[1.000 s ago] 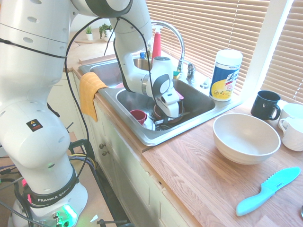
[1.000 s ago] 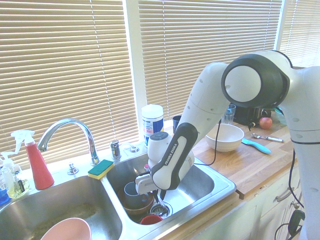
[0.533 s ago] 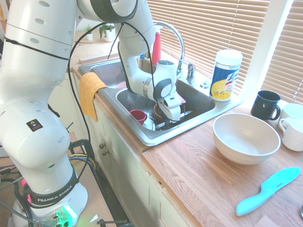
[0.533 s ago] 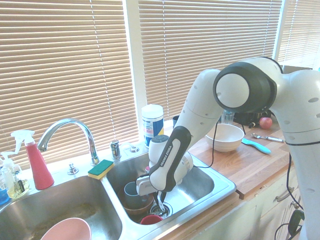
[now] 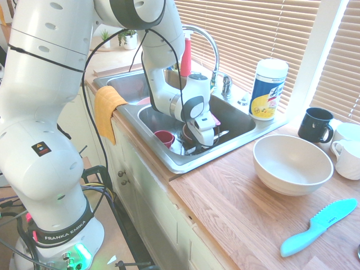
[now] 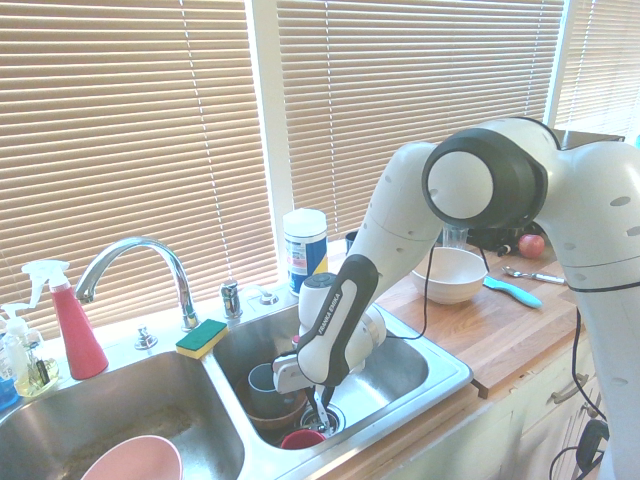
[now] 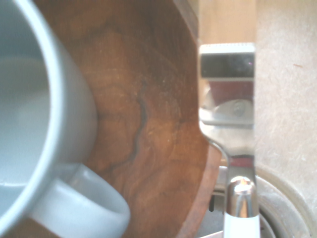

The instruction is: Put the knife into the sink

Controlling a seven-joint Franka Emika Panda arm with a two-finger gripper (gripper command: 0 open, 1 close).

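Down inside the sink's [image 6: 425, 395] right basin, the gripper [image 6: 318, 408] hangs over the drain. Whether its fingers are open cannot be told. Close up, the knife [image 7: 241, 210] rises directly below it, pale handle nearest, at three o'clock of a wooden bowl [image 7: 148, 124] holding a grey mug [image 7: 44, 134].

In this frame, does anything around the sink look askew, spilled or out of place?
Nothing spilled or damaged. The right basin of the stainless steel sink is crowded: a pale grey mug sits inside a brown wooden bowl, a small red cup beside it. An orange cloth droops over the sink's front edge.
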